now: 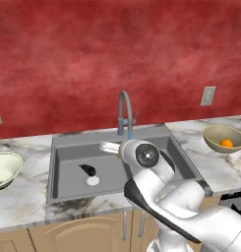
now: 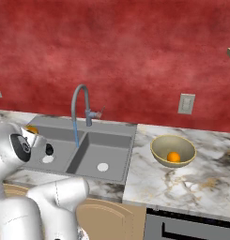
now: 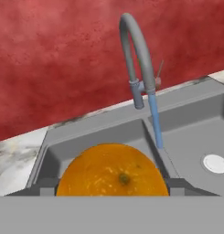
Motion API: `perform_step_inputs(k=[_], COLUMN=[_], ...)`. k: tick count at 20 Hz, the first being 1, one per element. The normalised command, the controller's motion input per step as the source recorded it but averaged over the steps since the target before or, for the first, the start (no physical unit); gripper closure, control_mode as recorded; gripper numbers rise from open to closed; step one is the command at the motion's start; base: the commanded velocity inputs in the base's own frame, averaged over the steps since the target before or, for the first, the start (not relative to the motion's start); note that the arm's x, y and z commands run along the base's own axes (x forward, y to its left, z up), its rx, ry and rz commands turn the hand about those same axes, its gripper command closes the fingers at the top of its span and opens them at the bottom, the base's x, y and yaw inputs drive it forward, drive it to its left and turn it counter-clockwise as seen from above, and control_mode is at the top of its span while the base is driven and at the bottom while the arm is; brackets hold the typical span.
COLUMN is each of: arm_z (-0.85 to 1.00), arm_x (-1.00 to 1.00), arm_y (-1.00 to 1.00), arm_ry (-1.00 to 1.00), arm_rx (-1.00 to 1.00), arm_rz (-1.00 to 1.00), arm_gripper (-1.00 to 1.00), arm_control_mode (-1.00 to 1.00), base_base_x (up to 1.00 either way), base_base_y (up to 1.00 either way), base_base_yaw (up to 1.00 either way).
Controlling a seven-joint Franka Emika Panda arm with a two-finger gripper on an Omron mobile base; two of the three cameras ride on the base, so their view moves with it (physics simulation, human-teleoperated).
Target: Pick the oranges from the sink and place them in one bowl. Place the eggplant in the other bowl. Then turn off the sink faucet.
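My gripper (image 3: 112,188) is shut on an orange (image 3: 112,171), which bulges large between the two dark fingertips in the hand view. From the right base view this orange (image 2: 31,129) hangs above the left basin of the grey sink (image 2: 128,154). The second orange (image 1: 226,143) (image 2: 173,156) lies in the tan bowl (image 1: 235,142) (image 2: 158,149) on the right counter. The dark eggplant (image 1: 87,170) (image 2: 49,149) rests in the left basin by its drain. The cream-white bowl (image 1: 9,165) stands at the left. A blue stream (image 3: 155,123) runs from the grey faucet (image 1: 124,110) (image 2: 80,105) (image 3: 136,50).
The marble counter (image 2: 201,183) stretches right of the sink toward a dark stove edge (image 2: 182,229). A red wall carries an outlet (image 1: 207,96) (image 2: 186,103). My own arm (image 1: 156,182) covers part of the right basin in the left base view.
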Motion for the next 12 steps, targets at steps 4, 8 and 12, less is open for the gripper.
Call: perform_step_inputs(k=[4,8,12], arm_z=[0.82,0.56,0.35], arm_x=[-0.45,-0.39,-0.27], arm_y=[-0.55,-0.78,-0.97], arm_ry=[0.00,0.00,0.02], arm_rx=[0.10,0.17,0.22], arm_rz=[-0.01,-0.02,-0.01], arm_gripper=[1.00,1.00,1.00], arm_control_mode=[-1.00,-1.00,-1.00], base_base_x=[0.00,0.00,0.00], base_base_y=[0.00,0.00,0.00], base_base_yaw=[0.00,0.00,0.00])
